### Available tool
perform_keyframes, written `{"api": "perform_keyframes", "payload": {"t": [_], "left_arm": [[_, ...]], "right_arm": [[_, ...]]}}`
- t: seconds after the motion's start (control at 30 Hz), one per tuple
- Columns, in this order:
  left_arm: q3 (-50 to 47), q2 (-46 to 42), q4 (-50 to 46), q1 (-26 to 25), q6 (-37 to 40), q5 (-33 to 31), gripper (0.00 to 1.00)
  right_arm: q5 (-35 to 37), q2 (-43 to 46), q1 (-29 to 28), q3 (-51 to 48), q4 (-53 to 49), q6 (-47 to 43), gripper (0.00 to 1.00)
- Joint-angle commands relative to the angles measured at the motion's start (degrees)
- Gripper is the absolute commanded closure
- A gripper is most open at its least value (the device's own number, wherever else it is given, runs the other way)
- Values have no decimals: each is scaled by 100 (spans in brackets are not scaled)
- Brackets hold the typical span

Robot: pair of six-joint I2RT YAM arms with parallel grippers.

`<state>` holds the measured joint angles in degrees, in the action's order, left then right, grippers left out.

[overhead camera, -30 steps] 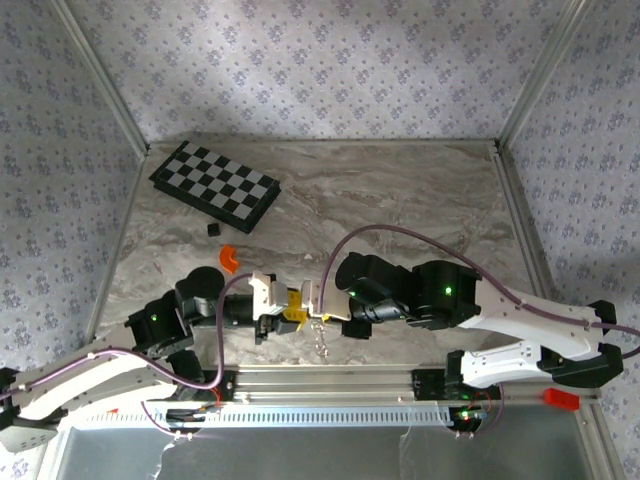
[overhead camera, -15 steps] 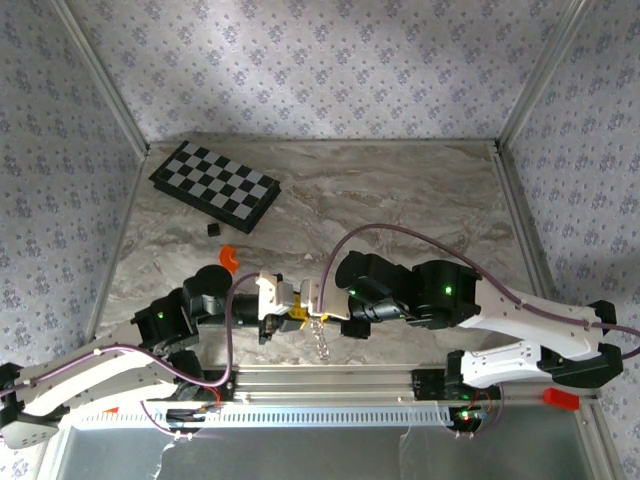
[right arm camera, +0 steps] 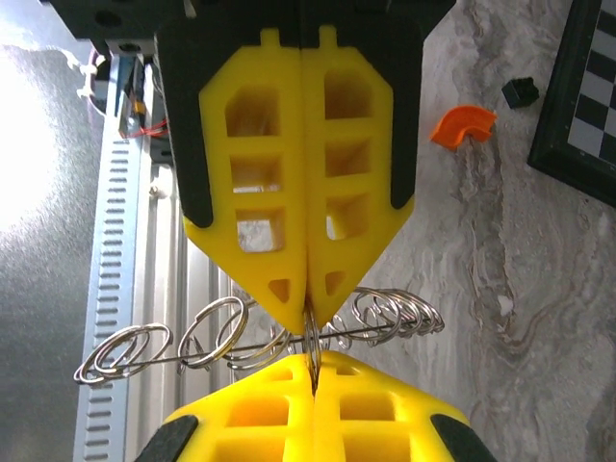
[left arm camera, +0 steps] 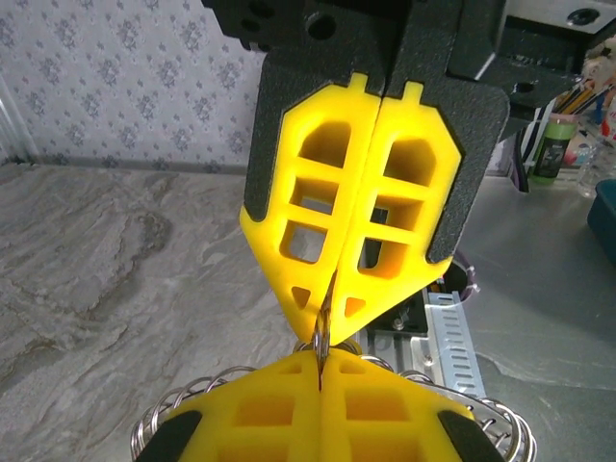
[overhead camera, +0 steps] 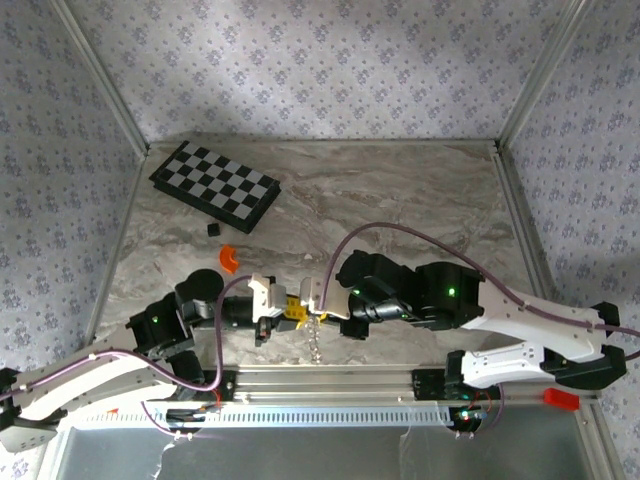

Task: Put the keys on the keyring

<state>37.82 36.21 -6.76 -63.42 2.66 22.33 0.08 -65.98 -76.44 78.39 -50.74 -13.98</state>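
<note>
The keyring (right arm camera: pixel 260 342) is a thin silver wire strung with many small silver rings. It hangs off the table between the two grippers and dangles below them (overhead camera: pixel 315 340). My left gripper (overhead camera: pixel 293 311) and right gripper (overhead camera: pixel 312 303) meet tip to tip. In the right wrist view, my right gripper (right arm camera: pixel 313 371) and the left gripper (right arm camera: pixel 308 313) facing it are both shut on one small ring, seen edge-on. The left wrist view gives the same pinch from the left gripper (left arm camera: pixel 320 358), with ring loops (left arm camera: pixel 159 423) behind its fingers. The keys are out of view.
A black-and-white checkerboard (overhead camera: pixel 215 185) lies at the back left. An orange curved piece (overhead camera: pixel 229 258) and a small black piece (overhead camera: pixel 212 229) lie on the marble table just behind the left arm. An aluminium rail (overhead camera: pixel 330 380) runs along the near edge.
The left gripper's jaws have closed onto the ring held by the right gripper. Both grippers shifted slightly left, and the keyring hangs below them.
</note>
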Motion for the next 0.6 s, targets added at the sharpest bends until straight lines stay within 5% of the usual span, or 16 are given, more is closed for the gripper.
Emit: {"api": "perform_keyframes", "payload": {"t": [0.0,0.57], "left_arm": [[-27,-127,712,-21,-181,214,100],[-279,-306,1418,-21,-471,577,100]], "right_arm": [[-301,266,48,-239,516,281,94],[-719,647,336,-586,1081,669,82]]}}
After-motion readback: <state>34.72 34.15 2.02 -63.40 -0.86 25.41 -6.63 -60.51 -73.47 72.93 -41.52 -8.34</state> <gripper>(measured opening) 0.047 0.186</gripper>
